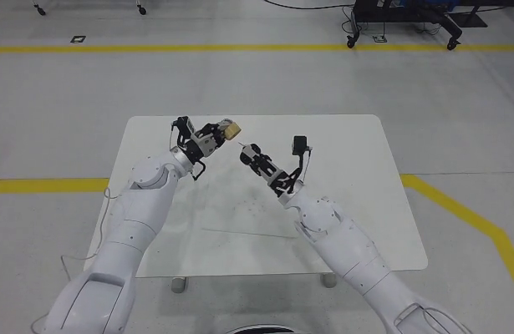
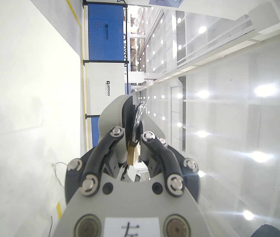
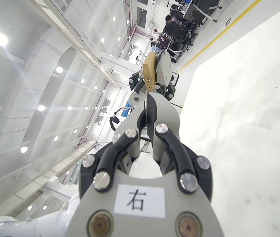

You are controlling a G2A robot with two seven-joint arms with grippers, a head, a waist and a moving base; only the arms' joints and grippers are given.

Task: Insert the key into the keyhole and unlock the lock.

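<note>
White worktop (image 1: 357, 209) on a grey floor with yellow lines. Brass lock (image 1: 230, 129) is held off the surface, over the far edge about midway along it. Left gripper (image 1: 223, 132) is clamped on the lock, with the silver shackle between its pads. Key (image 3: 145, 102) is pinched flat in the narrow-closed right gripper (image 1: 250, 153), just beside the lock on the near side. The key tip points at the lock's end face and is still a little short of it; it has not entered yet.

Brass-gold lock (image 1: 230, 129); silver key (image 3: 145, 98); white table (image 1: 348, 167); yellow floor lines (image 1: 240, 48).
</note>
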